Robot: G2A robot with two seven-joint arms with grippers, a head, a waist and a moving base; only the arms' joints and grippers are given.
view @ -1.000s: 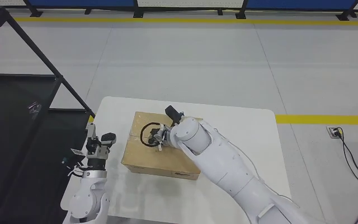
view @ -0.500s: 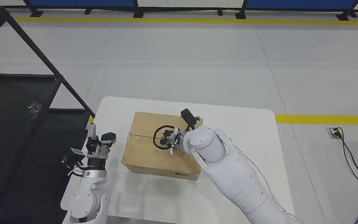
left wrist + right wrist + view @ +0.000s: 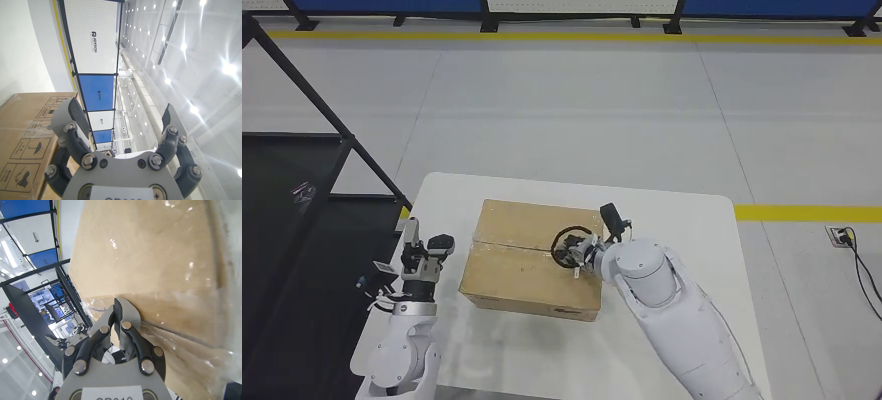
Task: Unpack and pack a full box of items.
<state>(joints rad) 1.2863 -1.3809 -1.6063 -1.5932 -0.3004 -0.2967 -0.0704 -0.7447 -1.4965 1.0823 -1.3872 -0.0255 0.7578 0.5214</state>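
Left gripper: stationed at the left end of the white table, pointing upward toward the ceiling, its two ribbed fingers spread wide apart.

Cardboard box: lies just beside the left gripper, on the side toward the table's middle, with a narrow strip of tabletop showing between them in the top view. The flaps are closed. The long axis runs across the table from the left gripper toward the right gripper, skewed slightly out of line with the table edges. The short end wall facing the left gripper carries printed handling symbols.

Tape seam: a strip of clear, glossy tape over the join of the two top flaps, running along the box's long axis.

Right gripper: positioned over the top face of the box, at the end of the seam farthest from the left gripper. Its jaws are closed, the ribbed pads pressed against each other. The fingertips sit right at the taped join and point along it toward the left gripper; whether they touch the tape cannot be told.
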